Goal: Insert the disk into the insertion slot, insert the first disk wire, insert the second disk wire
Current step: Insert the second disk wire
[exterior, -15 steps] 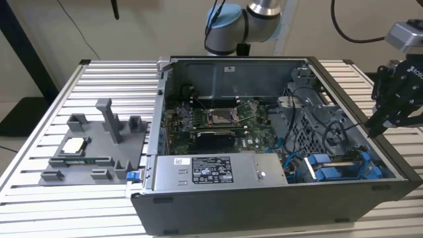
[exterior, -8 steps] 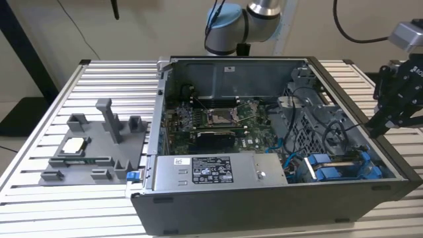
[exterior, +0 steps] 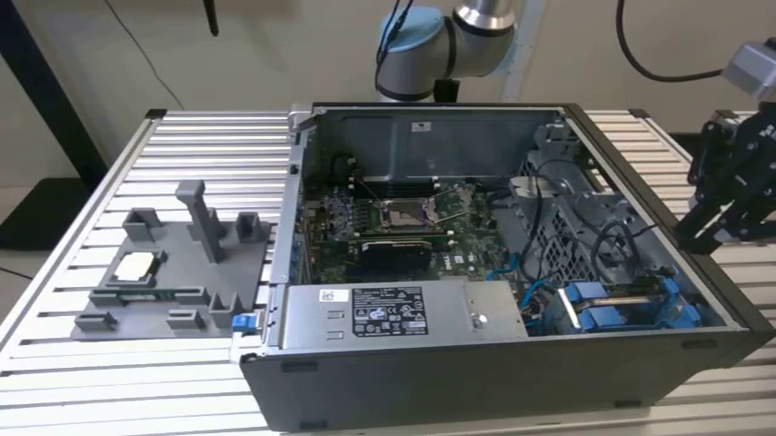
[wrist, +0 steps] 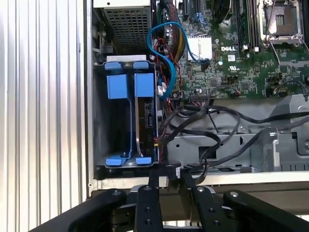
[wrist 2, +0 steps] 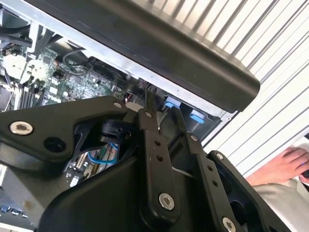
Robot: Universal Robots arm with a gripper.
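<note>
In the first wrist view the disk point(wrist: 146, 126) stands on edge in its blue carrier point(wrist: 144, 86) inside the insertion slot point(wrist: 99, 125), a dark cage in the case corner. A second blue carrier point(wrist: 117, 86) sits beside it. In the exterior view this cage point(exterior: 624, 307) is at the case's near corner on the exterior view's right. Black wires point(wrist: 205, 126) lie loose beside the cage, and a blue cable point(wrist: 166, 53) loops above it. My gripper point(exterior: 701, 238) hangs just outside the case wall near the cage. Its fingers point(wrist: 153, 180) stand a little apart, with a black wire's connector between them.
The open computer case point(exterior: 485, 400) lies on a slatted metal table point(exterior: 206, 136), with the motherboard point(exterior: 401, 218) and a labelled silver power-supply box point(exterior: 388, 313) inside. A grey fixture tray point(exterior: 170, 263) is on the exterior view's left. A person's hand point(wrist 2: 285, 166) rests beyond the case.
</note>
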